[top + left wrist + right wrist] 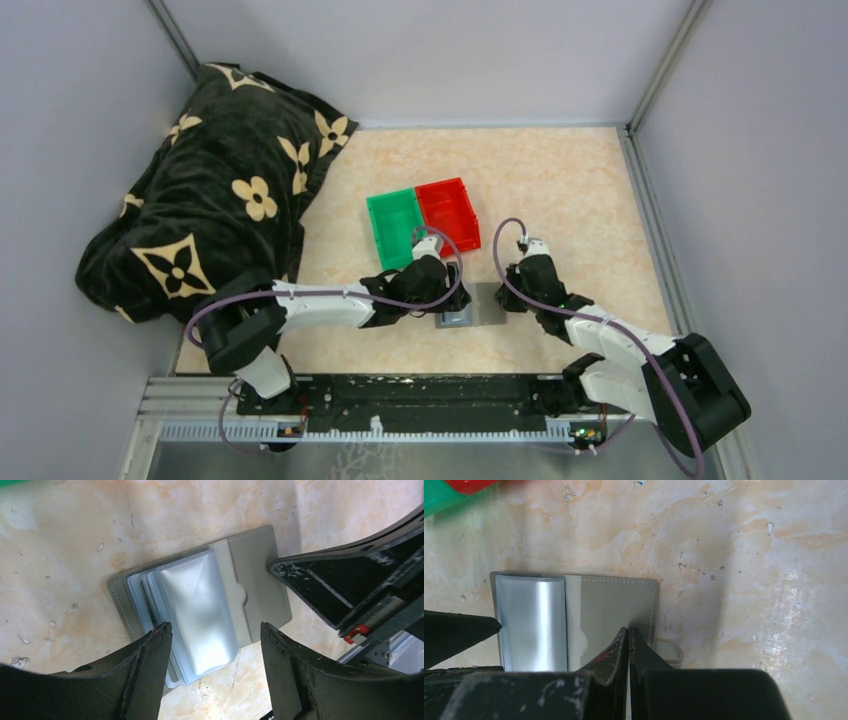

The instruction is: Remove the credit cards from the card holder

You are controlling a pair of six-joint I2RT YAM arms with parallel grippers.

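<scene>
Card holder [255,565] beneath splayed left end effector [215,630], right end effector [629,631] pinched

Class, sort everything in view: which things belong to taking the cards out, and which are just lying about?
Job: flat grey bifold card holder, lying open; left end effector, open over it; right end effector, shut at its cover.
Lying about: green plastic bin; red plastic bin; black flower-patterned cloth.
</scene>
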